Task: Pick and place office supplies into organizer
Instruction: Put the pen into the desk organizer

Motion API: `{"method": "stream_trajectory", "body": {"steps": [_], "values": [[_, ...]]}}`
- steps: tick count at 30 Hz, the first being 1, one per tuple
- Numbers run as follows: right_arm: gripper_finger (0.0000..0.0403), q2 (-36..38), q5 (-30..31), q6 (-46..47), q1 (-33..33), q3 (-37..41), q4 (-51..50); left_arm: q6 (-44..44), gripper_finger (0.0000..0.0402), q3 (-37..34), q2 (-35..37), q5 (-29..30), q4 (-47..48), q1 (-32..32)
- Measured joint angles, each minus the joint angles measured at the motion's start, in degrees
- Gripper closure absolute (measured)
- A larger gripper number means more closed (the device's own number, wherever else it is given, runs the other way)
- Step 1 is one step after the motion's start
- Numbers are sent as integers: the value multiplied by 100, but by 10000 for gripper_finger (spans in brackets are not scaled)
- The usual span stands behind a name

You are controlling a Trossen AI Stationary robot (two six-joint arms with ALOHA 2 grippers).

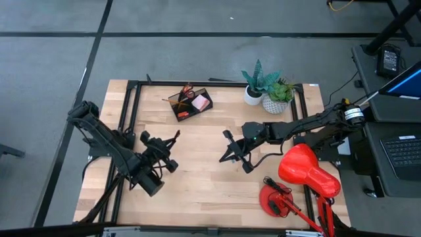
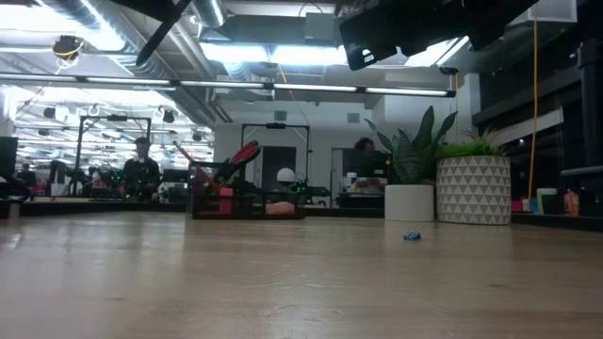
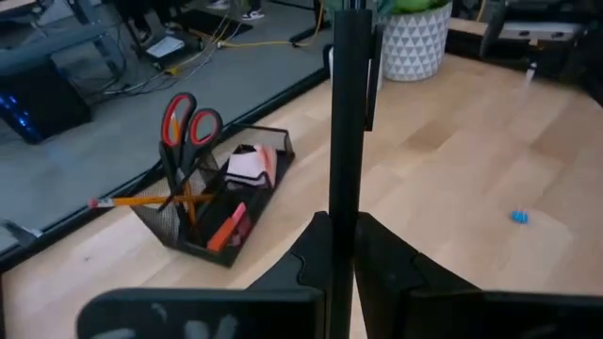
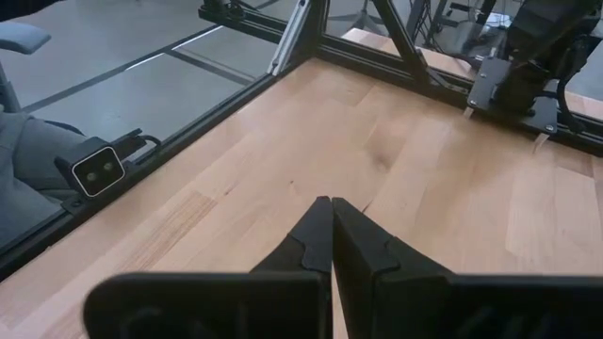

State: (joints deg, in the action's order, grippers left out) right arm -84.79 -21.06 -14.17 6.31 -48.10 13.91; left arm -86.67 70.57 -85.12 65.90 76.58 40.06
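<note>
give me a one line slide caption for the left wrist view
Left pincer shut on a black pen, facing the organizer already holding red-handled scissors, orange pencil and pink sticky-note pad.

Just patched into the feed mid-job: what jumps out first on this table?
The red desk lamp dominates the near right corner. Along the far edge sits the dark organizer, already holding the red-handled scissors, an orange pencil and a pink sticky-note pad. Both arms hang mid-table, the left gripper shut on a black pen, the right gripper shut and empty.
</note>
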Motion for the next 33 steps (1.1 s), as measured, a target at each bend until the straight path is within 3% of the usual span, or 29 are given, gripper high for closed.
{"method": "stream_trajectory", "body": {"steps": [4,15,24,33], "values": [[393,0,0,0,0,0,0,-59,380,-218,0,100,-129,-11],[393,0,2,-2,-2,0,180,-1305,380,-1229,0,814,-246,-519],[393,0,2,-128,-29,0,289,-1196,380,-1472,0,1272,-248,-1209],[393,0,2,43,-234,0,466,-242,380,-1474,17,1434,-674,-1836]]}}
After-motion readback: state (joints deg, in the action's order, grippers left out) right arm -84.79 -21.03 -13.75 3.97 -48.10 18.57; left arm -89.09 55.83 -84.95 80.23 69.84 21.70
